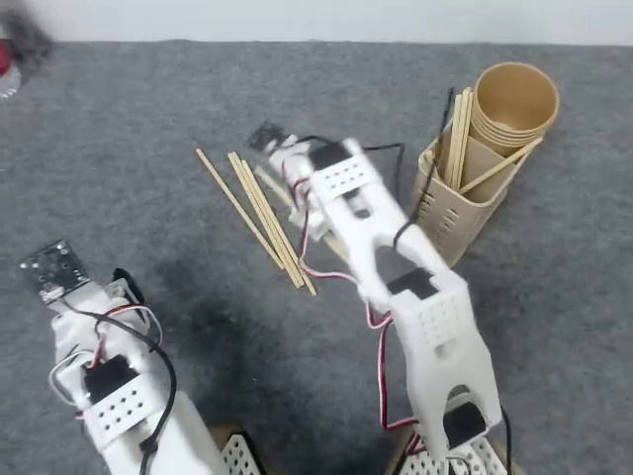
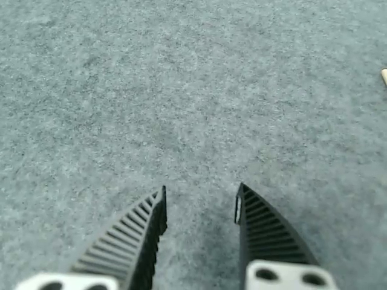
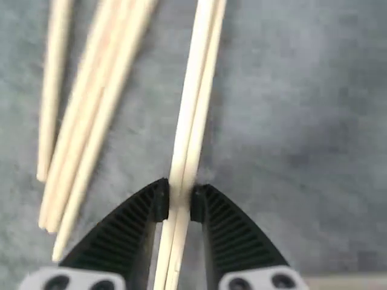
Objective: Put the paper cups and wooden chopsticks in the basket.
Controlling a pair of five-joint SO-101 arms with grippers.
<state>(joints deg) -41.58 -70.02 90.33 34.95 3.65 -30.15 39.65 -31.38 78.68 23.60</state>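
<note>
Loose wooden chopsticks [image 1: 262, 218] lie in a slanted bundle on the grey carpet at mid-table. My right gripper [image 3: 179, 202] is down toward their near end, shut on a pair of chopsticks [image 3: 195, 109] that runs straight out between its fingers; other chopsticks [image 3: 91, 115] lie beside them. To the right, the beige basket [image 1: 465, 213] holds a stack of paper cups [image 1: 514, 99] and several upright chopsticks [image 1: 460, 139]. My left gripper [image 2: 199, 202] hangs open over bare carpet at the front left, with nothing in it.
The right arm [image 1: 396, 267] stretches diagonally from the front edge, close to the basket's left side. A red and white object [image 1: 8, 59] sits at the far left corner. One chopstick tip [image 2: 384, 75] shows beyond the left gripper.
</note>
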